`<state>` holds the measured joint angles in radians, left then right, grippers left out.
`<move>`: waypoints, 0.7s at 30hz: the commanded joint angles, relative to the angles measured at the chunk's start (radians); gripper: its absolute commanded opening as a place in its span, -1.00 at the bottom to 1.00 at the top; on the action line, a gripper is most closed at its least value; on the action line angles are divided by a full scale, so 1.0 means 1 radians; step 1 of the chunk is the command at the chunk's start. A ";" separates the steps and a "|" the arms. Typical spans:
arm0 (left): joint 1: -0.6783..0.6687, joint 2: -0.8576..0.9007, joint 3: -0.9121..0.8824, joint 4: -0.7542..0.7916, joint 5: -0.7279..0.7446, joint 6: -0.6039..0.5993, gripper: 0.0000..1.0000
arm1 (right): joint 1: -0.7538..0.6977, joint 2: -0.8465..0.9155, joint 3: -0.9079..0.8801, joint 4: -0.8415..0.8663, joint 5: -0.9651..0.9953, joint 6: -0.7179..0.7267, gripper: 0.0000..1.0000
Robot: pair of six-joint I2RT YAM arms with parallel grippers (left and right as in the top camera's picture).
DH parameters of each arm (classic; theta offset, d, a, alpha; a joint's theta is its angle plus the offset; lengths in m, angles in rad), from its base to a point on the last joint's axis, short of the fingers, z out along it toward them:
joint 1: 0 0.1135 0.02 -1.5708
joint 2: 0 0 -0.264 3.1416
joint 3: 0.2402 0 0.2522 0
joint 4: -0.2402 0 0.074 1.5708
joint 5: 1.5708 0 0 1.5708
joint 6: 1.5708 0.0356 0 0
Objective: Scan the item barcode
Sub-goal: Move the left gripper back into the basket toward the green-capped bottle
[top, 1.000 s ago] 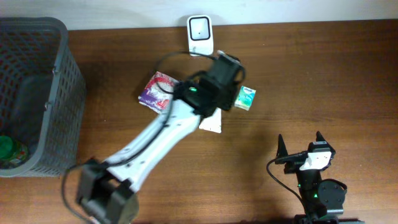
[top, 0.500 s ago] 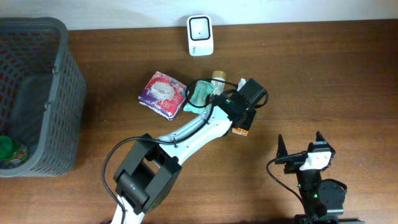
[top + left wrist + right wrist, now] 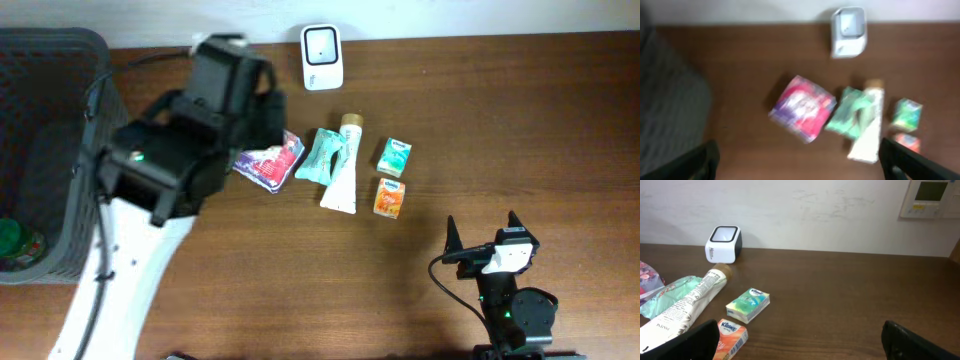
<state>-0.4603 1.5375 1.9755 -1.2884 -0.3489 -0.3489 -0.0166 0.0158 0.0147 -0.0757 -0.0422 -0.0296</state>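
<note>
The white barcode scanner [image 3: 322, 43] stands at the table's far edge, also in the left wrist view [image 3: 848, 31] and right wrist view [image 3: 724, 243]. Below it lie a pink-purple packet [image 3: 272, 160], a green pouch [image 3: 323, 155], a white tube [image 3: 343, 170], a green tissue pack [image 3: 394, 157] and an orange Kleenex pack [image 3: 389, 197]. My left gripper [image 3: 801, 162] hangs high above the table left of the items, open, with nothing between its fingers. Near the front right, my right gripper [image 3: 483, 236] stands open and empty, with the orange pack [image 3: 727, 335] some way off to its left.
A dark grey mesh basket [image 3: 70, 60] fills the left side, with a green object [image 3: 10, 240] inside it. My left arm [image 3: 180, 140] covers the table between basket and packet. A wall panel [image 3: 930, 197] hangs behind the table.
My left gripper has opened and let go of the orange pack, which now lies beside the tube. The left arm has lifted away to the upper left. The right arm has not moved.
</note>
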 commanded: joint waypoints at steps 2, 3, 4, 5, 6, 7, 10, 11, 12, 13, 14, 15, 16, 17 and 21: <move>0.086 -0.003 -0.005 -0.071 -0.045 -0.002 0.99 | 0.010 -0.007 -0.009 -0.002 -0.002 0.000 0.97; 0.126 -0.003 -0.005 -0.062 -0.044 -0.003 0.99 | 0.010 -0.007 -0.009 -0.002 -0.002 0.000 0.97; 0.157 -0.003 -0.004 -0.054 -0.040 -0.005 0.99 | 0.010 -0.007 -0.009 -0.002 -0.002 0.000 0.97; 0.200 -0.004 -0.003 -0.050 -0.037 -0.035 0.98 | 0.010 -0.007 -0.009 -0.002 -0.002 0.000 0.97; 0.278 -0.004 0.000 -0.050 -0.015 -0.077 0.98 | 0.010 -0.007 -0.009 -0.002 -0.001 0.000 0.97; 0.360 -0.004 0.004 -0.046 0.051 -0.078 0.99 | 0.010 -0.007 -0.009 -0.002 -0.002 0.000 0.97; 0.566 -0.013 0.004 -0.046 0.296 -0.077 0.98 | 0.010 -0.007 -0.009 -0.002 -0.002 0.000 0.97; 0.583 -0.019 0.004 -0.045 0.305 -0.070 0.99 | 0.010 -0.007 -0.009 -0.002 -0.002 0.000 0.97; 0.584 -0.024 0.004 -0.037 0.305 -0.038 0.98 | 0.010 -0.007 -0.009 -0.002 -0.002 0.000 0.97; 0.578 -0.034 0.004 -0.023 0.304 0.021 0.98 | 0.010 -0.007 -0.009 -0.002 -0.002 0.000 0.97; 0.566 -0.054 0.004 0.007 0.292 0.059 0.98 | 0.010 -0.007 -0.009 -0.002 -0.002 0.000 0.97; 0.566 -0.068 0.004 0.024 0.271 0.059 0.98 | 0.010 -0.007 -0.009 -0.002 -0.002 0.000 0.97; 0.566 -0.089 0.004 0.052 0.208 0.058 0.98 | 0.010 -0.007 -0.009 -0.002 -0.002 0.000 0.97; 0.569 -0.105 0.004 0.069 0.135 0.041 0.98 | 0.010 -0.007 -0.009 -0.002 -0.002 0.000 0.97; 0.700 -0.114 0.004 0.060 0.008 -0.088 0.98 | 0.010 -0.007 -0.009 -0.002 -0.002 0.000 0.97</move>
<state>0.1455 1.4311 1.9713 -1.2224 -0.2253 -0.3607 -0.0166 0.0158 0.0147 -0.0757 -0.0418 -0.0296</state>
